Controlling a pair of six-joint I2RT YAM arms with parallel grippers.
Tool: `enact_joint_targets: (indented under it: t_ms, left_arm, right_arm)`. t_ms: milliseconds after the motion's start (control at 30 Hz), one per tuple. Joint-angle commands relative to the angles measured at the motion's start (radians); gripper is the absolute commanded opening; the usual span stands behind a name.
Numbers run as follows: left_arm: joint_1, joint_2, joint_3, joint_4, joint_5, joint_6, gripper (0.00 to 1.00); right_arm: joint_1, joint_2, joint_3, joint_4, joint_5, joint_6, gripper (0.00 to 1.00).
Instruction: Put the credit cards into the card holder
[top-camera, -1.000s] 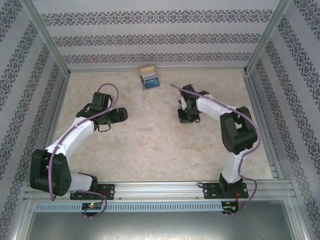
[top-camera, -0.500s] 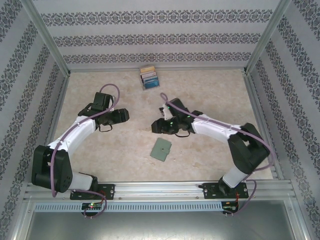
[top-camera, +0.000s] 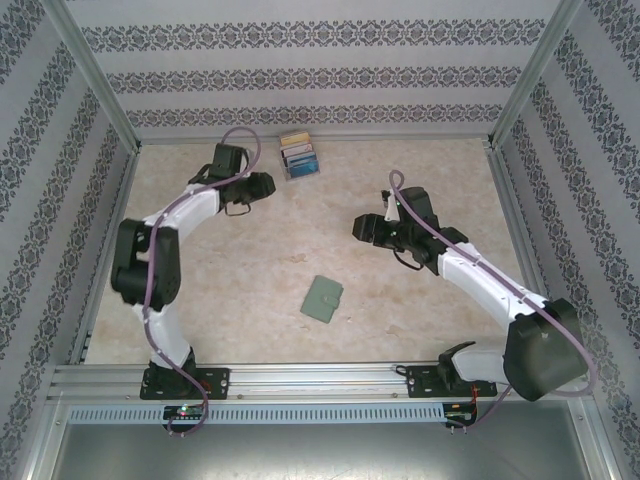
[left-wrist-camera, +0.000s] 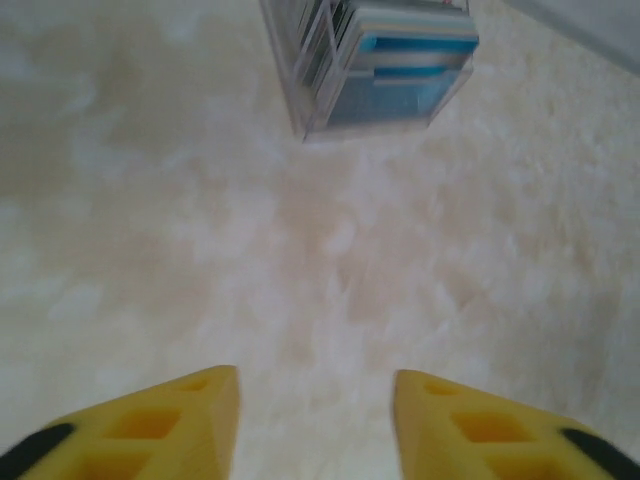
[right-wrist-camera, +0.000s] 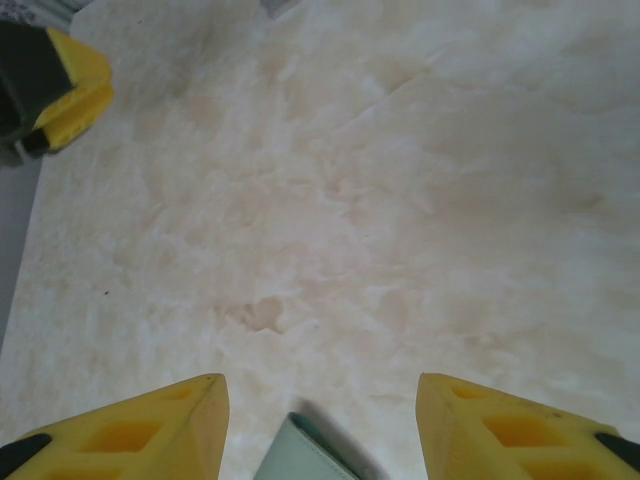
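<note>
my left end effector (left-wrist-camera: 315, 405) is half open and empty, aimed at the credit cards (left-wrist-camera: 405, 60) at 12 o'clock. they stand on edge in a clear rack (left-wrist-camera: 310, 95), probably for pinching. my right end effector (right-wrist-camera: 322, 398) is open and empty. the card holder (right-wrist-camera: 300, 458) lies flat on the counter (top-camera: 250, 270) at its 6 o'clock.

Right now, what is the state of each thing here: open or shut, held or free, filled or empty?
card holder: folded shut, flat on the table, free.
credit cards: standing in the clear rack, none held.
clear rack: filled with cards.
left gripper: open, empty, pointing toward the rack.
right gripper: open, empty, above the card holder's corner.
</note>
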Motion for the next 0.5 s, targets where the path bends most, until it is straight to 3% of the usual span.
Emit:
enact_joint_targets:
  t_ms: [0, 100, 267, 467]
  left_arm:
    - [-0.013, 0.138, 0.136, 0.015, 0.028, -0.018, 0.31]
    - [-0.023, 0.201, 0.216, 0.017, -0.024, -0.004, 0.30]
    - [-0.046, 0.307, 0.363, -0.062, -0.147, 0.033, 0.34]
    - [-0.069, 0.384, 0.428, -0.032, -0.247, 0.005, 0.36]
  right_arm:
    - [-0.021, -0.058, -0.014, -0.054, 0.039, -0.017, 0.54]
    - [-0.028, -0.093, -0.045, -0.060, 0.049, -0.052, 0.60]
    - [-0.047, -0.089, -0.062, -0.070, 0.076, -0.095, 0.61]
    - [-0.078, -0.075, -0.080, -0.048, 0.099, -0.138, 0.61]
